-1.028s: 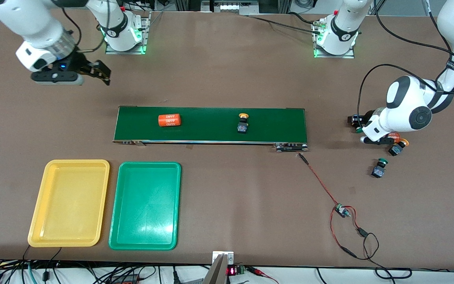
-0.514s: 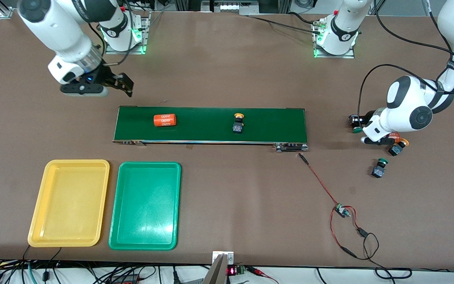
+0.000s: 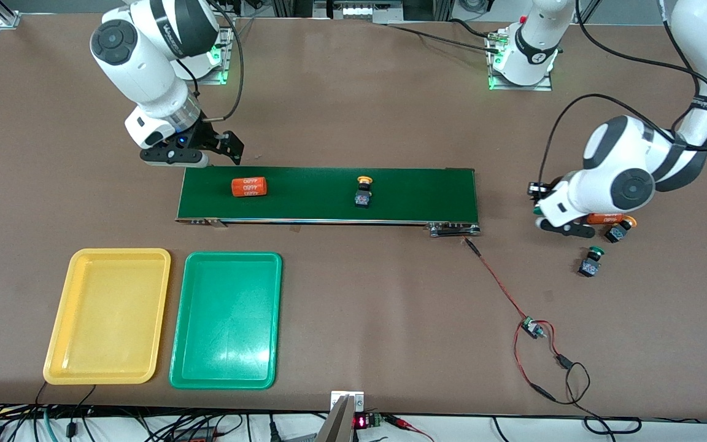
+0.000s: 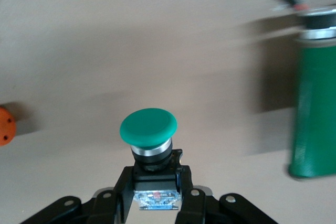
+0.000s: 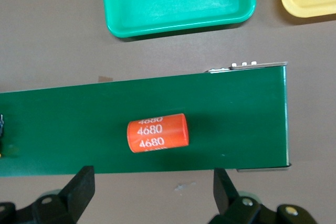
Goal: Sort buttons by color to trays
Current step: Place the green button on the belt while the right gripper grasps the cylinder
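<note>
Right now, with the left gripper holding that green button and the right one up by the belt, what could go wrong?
1. The left gripper clamps only the green button's dark base, so it might twist on the way.
2. The open right gripper hangs over the orange cylinder on the conveyor belt; it may take that instead of the yellow button.
3. Both trays are empty.

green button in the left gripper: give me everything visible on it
The green button has a smooth round mushroom cap that looks plastic, a silvery collar under it, and a dark blocky body with a pale, shiny end face. It sits cap outward, shut between the black fingers of the left gripper. Only the fingers touch it. It is off the conveyor's end, toward the left arm's end of the table.
</note>
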`<action>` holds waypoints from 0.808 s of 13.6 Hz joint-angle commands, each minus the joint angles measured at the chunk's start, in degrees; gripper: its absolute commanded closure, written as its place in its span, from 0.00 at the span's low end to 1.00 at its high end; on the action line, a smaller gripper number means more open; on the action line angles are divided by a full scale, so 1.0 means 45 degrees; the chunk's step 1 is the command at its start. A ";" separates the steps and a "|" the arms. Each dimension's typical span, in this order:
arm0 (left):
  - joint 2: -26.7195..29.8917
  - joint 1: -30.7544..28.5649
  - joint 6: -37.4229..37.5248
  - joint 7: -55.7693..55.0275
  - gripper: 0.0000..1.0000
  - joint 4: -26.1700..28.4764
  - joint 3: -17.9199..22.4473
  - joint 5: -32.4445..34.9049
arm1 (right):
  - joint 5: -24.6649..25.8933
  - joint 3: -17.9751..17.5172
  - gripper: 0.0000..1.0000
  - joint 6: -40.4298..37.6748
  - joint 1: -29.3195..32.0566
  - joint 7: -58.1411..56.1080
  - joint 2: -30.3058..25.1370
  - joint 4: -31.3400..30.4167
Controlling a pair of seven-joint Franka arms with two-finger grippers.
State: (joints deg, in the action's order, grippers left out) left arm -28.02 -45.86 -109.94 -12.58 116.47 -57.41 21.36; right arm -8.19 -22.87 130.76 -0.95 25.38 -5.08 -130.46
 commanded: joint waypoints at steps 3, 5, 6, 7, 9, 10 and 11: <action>-0.0063 0.0420 0.0172 -0.0385 0.96 -0.0122 -0.1750 0.0234 | -0.0036 -0.0073 0.00 0.0083 -0.0024 0.0939 0.0660 0.0631; -0.0063 0.1823 0.0192 -0.2194 0.96 -0.0315 -0.1773 0.0233 | 0.0120 -0.0073 0.00 0.0103 -0.0043 0.1313 0.0836 0.0845; -0.0102 0.2604 0.0192 -0.2997 0.96 -0.0413 -0.1715 0.0233 | 0.0236 -0.0073 0.00 0.0103 -0.0082 0.1236 0.0875 0.0884; -0.0199 0.3018 0.0134 -0.3353 0.96 -0.0492 -0.1618 0.0272 | 0.0508 -0.0073 0.00 0.0084 -0.0217 0.1216 0.0914 0.0904; -0.0705 0.3334 -0.0217 -0.3610 0.96 -0.0668 -0.1558 0.0272 | 0.1113 -0.0073 0.00 0.0103 -0.0394 0.1197 0.1011 0.0924; -0.1056 0.3374 -0.0354 -0.3669 0.96 -0.0842 -0.1558 0.0292 | 0.1484 -0.0073 0.00 0.0084 -0.0395 0.1081 0.1070 0.0924; -0.1388 0.3509 -0.0413 -0.3670 0.96 -0.0999 -0.1519 0.0311 | 0.1623 -0.0112 0.00 0.0084 -0.0433 0.0905 0.1109 0.0924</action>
State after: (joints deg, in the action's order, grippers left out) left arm -29.30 -30.36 -111.60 -28.77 115.00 -64.93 21.36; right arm -3.07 -23.13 131.15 -2.45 29.40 -1.16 -127.32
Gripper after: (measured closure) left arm 0.612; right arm 0.000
